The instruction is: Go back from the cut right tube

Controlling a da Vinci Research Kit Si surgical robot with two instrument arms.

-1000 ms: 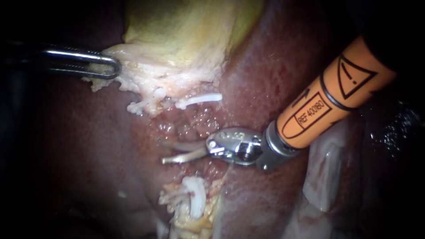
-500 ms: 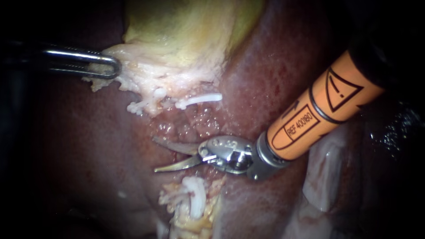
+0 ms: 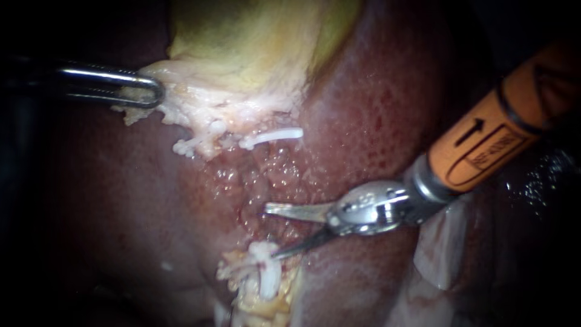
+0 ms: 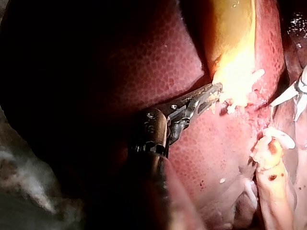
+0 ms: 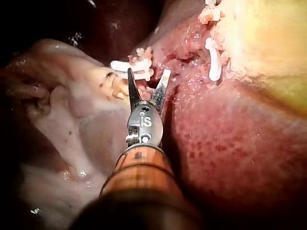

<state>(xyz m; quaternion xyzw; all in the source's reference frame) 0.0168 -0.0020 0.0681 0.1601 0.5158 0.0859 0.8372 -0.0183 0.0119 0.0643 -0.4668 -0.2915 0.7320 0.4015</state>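
Observation:
My right instrument point(image 3: 272, 232), on an orange shaft, comes in from the right with its two blades open over the raw red bed of the liver point(image 3: 375, 115); nothing lies between them. Its lower blade tip is close to the lower tube stump point(image 3: 266, 275), which carries white clips. The upper stump with a white clip point(image 3: 273, 135) hangs under the gallbladder point(image 3: 254, 54). In the right wrist view the open blades point(image 5: 148, 74) point at a clip point(image 5: 130, 66). My left instrument point(image 3: 144, 91) is shut on the gallbladder's pale lower edge point(image 4: 229, 91).
Pale fatty tissue point(image 3: 445, 242) lies under and to the right of my right instrument's shaft. A second white clip point(image 3: 213, 128) sits on the ragged tissue under the gallbladder. Dark liver surface point(image 3: 121, 200) fills the left side.
My right instrument first edged left with its blades spreading, then drew back to the right and slightly up, away from the cut gap, blades wider open. My left instrument has held still.

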